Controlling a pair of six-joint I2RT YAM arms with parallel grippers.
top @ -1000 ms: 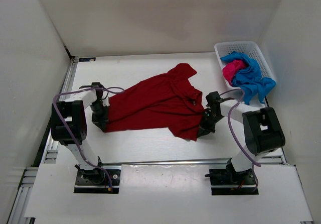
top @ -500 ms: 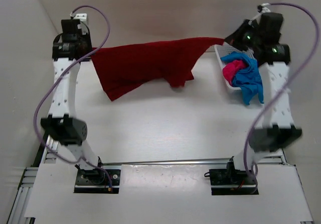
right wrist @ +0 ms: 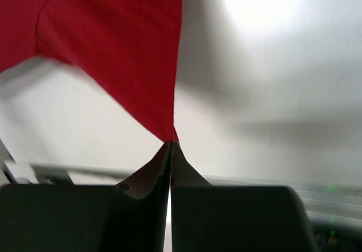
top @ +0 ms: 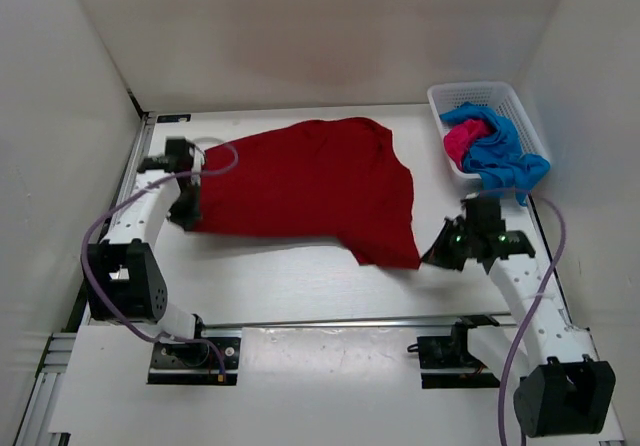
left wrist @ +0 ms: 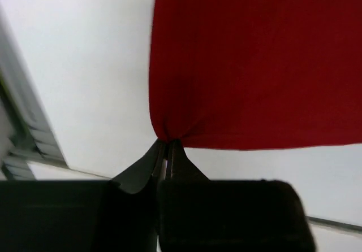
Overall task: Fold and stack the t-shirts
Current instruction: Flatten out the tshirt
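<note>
The dark red t-shirt (top: 300, 181) lies spread across the middle of the white table, stretched between both arms. My left gripper (top: 187, 216) is shut on its left corner, where the cloth bunches at the fingertips (left wrist: 166, 143). My right gripper (top: 428, 258) is shut on its lower right corner, which tapers to a point at the jaws (right wrist: 171, 142). The red t-shirt (right wrist: 113, 48) fills the upper left of the right wrist view and the upper right of the left wrist view as red cloth (left wrist: 254, 65). The magenta-pink t-shirt (top: 463, 140) and the bright blue t-shirt (top: 500, 156) lie crumpled in the basket.
A white mesh basket (top: 470, 96) stands at the back right corner, with blue cloth hanging over its near rim. White walls close in the table on three sides. A metal rail (top: 340, 321) runs along the near edge by the arm bases.
Half a second ago both arms held the red t-shirt high near the back wall. They have since swung down and toward me, laying it out flatter and wider than a second ago.
</note>
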